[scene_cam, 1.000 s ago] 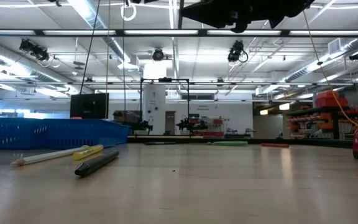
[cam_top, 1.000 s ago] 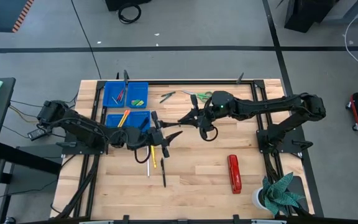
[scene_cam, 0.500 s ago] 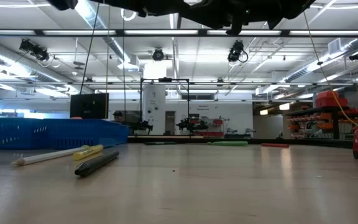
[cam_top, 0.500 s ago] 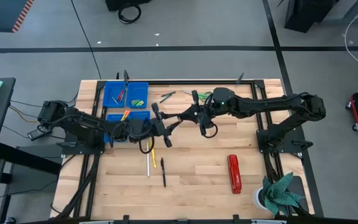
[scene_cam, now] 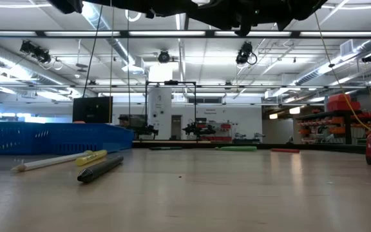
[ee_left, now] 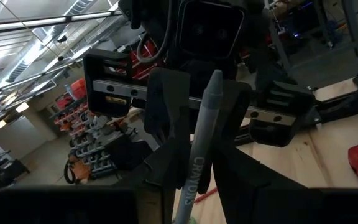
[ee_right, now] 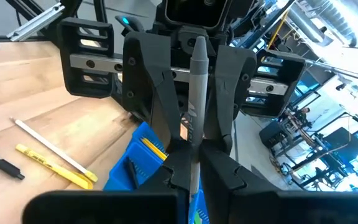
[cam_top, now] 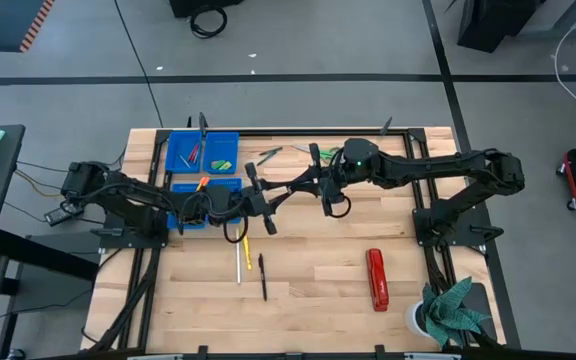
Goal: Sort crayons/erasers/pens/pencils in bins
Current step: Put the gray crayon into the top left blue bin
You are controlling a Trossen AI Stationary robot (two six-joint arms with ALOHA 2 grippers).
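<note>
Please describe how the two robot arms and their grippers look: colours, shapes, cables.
Both arms are dark, jointed links. The left gripper and right gripper each have two flat black fingers on a grey metal crossbar. Black cables loop from the wrists, and a green light glows on the right arm.

The high view looks straight down from well above the wooden table (cam_top: pixel 308 270), taking in both arms. The low view sits at tabletop height, facing level across the boards toward the room, near the white pencil (scene_cam: pixel 47 162) also seen from overhead. Each wrist view faces the opposite gripper at close range.
</note>
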